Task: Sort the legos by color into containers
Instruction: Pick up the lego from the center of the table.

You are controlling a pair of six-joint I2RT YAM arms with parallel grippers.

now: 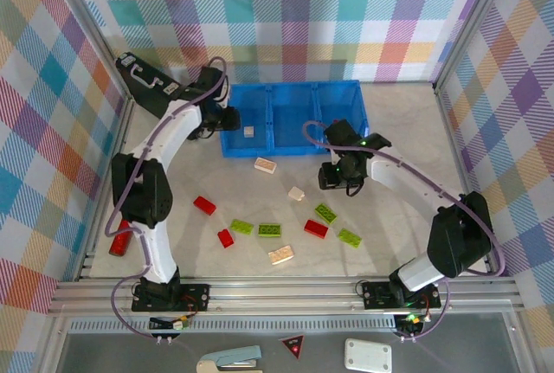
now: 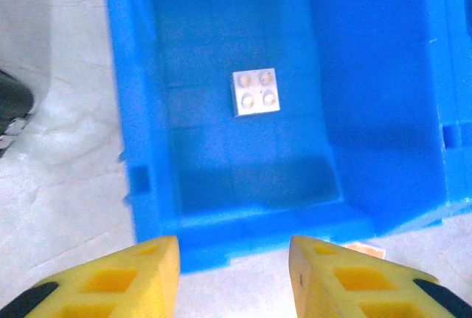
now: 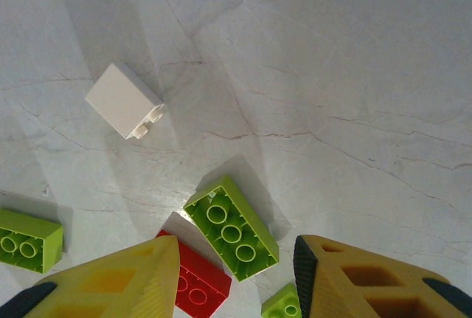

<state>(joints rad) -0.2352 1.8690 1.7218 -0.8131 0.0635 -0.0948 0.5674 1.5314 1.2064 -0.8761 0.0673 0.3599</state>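
The blue bin point(image 1: 294, 87) stands at the back with three containers side by side. One cream-white lego point(image 1: 249, 131) point(image 2: 256, 92) lies in the left compartment. My left gripper point(image 1: 227, 119) point(image 2: 234, 259) hovers open and empty at that compartment's near-left edge. Red, lime green and cream legos lie scattered on the table in front. My right gripper point(image 1: 338, 181) point(image 3: 236, 248) is open above an upside-down green lego point(image 1: 325, 212) point(image 3: 232, 227), not touching it. Beside it lie a red lego point(image 3: 195, 277), a white lego point(image 3: 124, 102) and two more green ones point(image 3: 29, 238) point(image 3: 284, 305).
A black briefcase point(image 1: 151, 83) lies at the back left beside the bin. A red object point(image 1: 119, 241) sits at the table's left edge. A cream lego point(image 1: 265, 164) point(image 2: 365, 248) rests just in front of the bin. Checkered walls close in three sides.
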